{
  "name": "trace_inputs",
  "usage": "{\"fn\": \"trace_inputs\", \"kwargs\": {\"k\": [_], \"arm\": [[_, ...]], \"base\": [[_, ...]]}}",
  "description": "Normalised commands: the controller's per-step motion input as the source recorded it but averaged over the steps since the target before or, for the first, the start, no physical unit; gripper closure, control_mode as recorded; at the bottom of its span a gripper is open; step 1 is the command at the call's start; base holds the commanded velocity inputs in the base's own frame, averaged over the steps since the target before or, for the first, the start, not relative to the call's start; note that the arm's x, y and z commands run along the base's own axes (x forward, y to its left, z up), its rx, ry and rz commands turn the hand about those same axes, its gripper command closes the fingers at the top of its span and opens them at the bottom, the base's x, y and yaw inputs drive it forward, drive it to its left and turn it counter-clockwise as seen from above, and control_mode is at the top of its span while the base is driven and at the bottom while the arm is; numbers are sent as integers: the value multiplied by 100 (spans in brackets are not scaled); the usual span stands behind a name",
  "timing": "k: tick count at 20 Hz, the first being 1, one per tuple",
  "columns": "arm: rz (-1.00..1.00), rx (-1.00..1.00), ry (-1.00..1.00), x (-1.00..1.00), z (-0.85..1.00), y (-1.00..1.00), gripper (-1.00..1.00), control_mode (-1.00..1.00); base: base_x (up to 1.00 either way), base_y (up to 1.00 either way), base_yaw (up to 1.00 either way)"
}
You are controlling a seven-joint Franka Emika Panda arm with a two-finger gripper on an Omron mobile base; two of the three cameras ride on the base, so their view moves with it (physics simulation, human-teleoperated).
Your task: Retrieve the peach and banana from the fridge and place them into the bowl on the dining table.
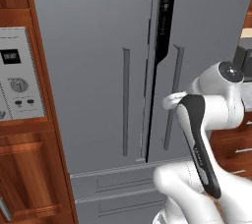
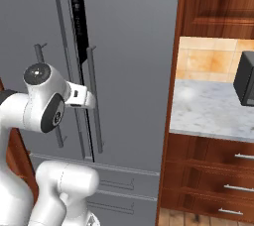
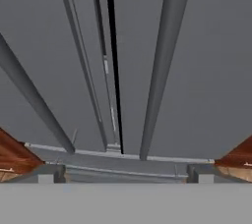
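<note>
The grey fridge (image 1: 88, 70) (image 2: 134, 46) stands right in front of me. A narrow black line (image 1: 160, 46) runs between its two doors, and the right door is shut. In the hand view my gripper (image 3: 125, 175) is open, its fingertips (image 3: 47, 175) set wide apart and nothing between them. It looks down along the right door's bar handle (image 3: 162, 70) and the black line, and stands close to that handle (image 2: 94, 111). The left door's handle (image 1: 126, 100) is further left. The peach, banana, bowl and dining table are out of view.
A white control panel (image 1: 15, 75) sits in the wood cabinet left of the fridge. To the right are a marbled counter (image 2: 208, 106) with a dark appliance (image 2: 245, 79) and wooden drawers (image 2: 218, 170). The fridge's bottom drawers (image 1: 113, 183) lie below the doors.
</note>
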Motion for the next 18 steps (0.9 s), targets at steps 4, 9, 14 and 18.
{"fn": "trace_inputs", "kwargs": {"k": [4,9,14,18], "arm": [[1,0,-39,-33,-41,0,-100,-100],[1,0,-12,-11,-14,0,-100,100],[0,0,0,0,0,0,-100,100],[0,0,0,0,0,0,-100,100]], "base": [[0,0,0],[-24,2,3],[-45,33,1],[-13,57,0]]}}
